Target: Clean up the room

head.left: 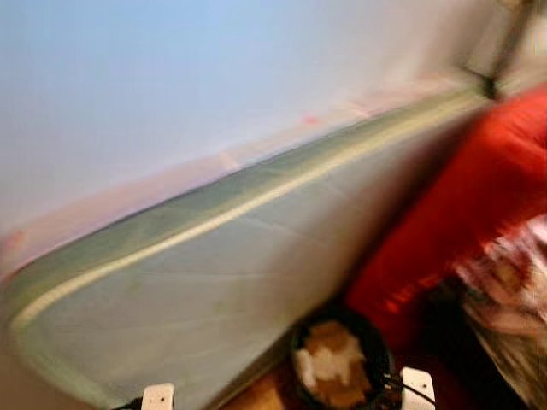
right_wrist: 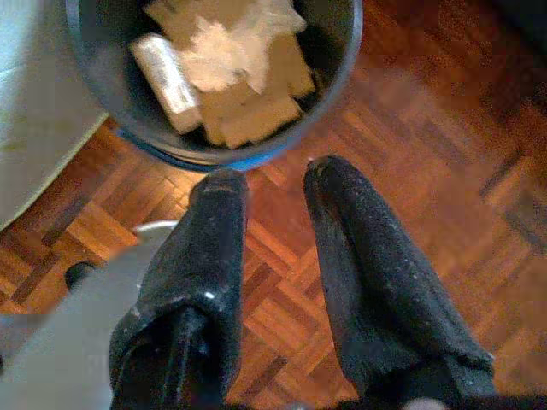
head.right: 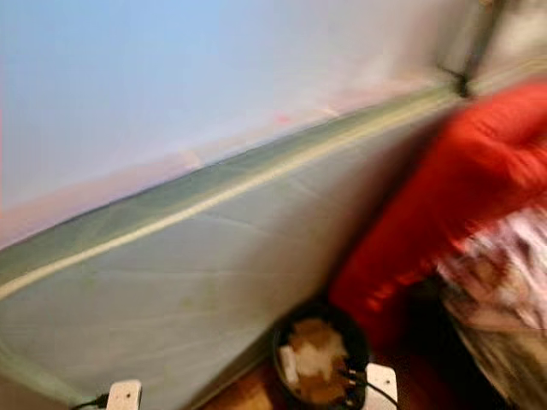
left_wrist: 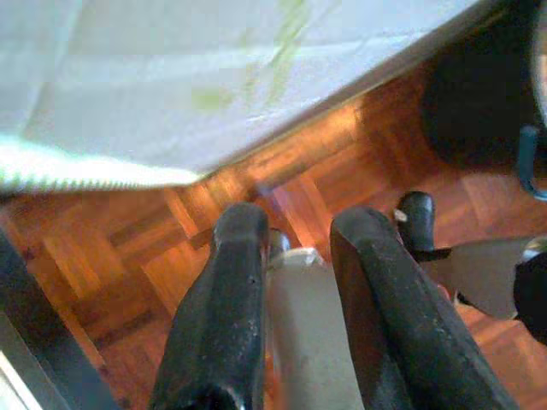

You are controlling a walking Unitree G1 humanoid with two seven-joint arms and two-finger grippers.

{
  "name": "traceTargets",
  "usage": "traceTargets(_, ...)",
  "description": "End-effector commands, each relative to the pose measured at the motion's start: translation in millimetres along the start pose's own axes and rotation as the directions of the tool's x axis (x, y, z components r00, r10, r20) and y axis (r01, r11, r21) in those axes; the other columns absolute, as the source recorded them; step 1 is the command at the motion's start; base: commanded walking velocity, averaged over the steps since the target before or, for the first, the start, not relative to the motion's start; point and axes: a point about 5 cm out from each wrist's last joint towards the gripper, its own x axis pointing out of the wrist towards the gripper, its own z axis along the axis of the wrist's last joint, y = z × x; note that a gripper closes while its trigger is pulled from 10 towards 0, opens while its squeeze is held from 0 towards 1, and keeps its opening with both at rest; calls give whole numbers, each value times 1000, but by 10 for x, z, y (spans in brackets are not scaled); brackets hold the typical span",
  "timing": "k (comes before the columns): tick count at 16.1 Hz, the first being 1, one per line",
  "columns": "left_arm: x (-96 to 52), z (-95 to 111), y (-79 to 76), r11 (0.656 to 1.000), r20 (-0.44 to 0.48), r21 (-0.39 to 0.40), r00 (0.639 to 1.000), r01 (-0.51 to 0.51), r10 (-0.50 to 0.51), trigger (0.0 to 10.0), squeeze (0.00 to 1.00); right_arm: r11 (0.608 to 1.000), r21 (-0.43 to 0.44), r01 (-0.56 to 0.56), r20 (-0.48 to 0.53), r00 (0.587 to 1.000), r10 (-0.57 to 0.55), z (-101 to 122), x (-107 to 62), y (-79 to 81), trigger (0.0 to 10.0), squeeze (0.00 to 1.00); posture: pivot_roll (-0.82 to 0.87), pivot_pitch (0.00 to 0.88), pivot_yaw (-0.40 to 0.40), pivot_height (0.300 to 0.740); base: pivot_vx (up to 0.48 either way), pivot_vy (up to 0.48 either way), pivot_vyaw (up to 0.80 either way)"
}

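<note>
Straight ahead a pale mattress [head.left: 197,282] leans on the wall. Beside its lower edge, on the parquet floor [right_wrist: 410,154], stands a dark bin [right_wrist: 111,94] holding cardboard scraps [right_wrist: 231,68]. My right gripper [right_wrist: 275,184] hangs just by the bin, fingers apart, empty. My left gripper [left_wrist: 297,231] hangs near the mattress, likewise spread.

The left gripper [left_wrist: 299,248] and right gripper [right_wrist: 273,184] each had two long, scuffed black fingers. Silver-grey casing showed behind them. White wrist blocks [head.left: 418,386] trailed black cables.
</note>
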Motion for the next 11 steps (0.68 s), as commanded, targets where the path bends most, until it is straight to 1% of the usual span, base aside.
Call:
traceTargets(1, 36, 415, 441, 989, 41, -111, 994, -101, 106, 10000, 0, 995, 22, -98, 37, 995, 98, 523, 60, 69, 10000, 0, 62, 0, 5, 740, 0, 0, -788)
traceTargets(3, 36, 416, 440, 988, 43, -115, 993, -101, 106, 10000, 0, 995, 22, -99, 36, 995, 98, 523, 60, 68, 10000, 0, 62, 0, 5, 740, 0, 0, -800)
traceTargets(5, 35, 426, 447, 990, 49, -97, 993, -106, 112, 10000, 0, 995, 23, -100, 36, 994, 99, 523, 60, 69, 10000, 0, 61, 0, 5, 740, 0, 0, -800)
traceTargets(10, 36, 420, 443, 990, 46, -93, 993, -106, 111, 10000, 0, 995, 21, -95, 37, 995, 95, 520, 59, 62, 10000, 0, 60, 0, 4, 740, 0, 0, -795)
traceTargets(11, 36, 415, 438, 990, 46, -92, 993, -105, 109, 10000, 0, 996, 31, -87, 48, 995, 86, 521, 58, 54, 10000, 0, 58, 0, 4, 740, 0, 0, 0)
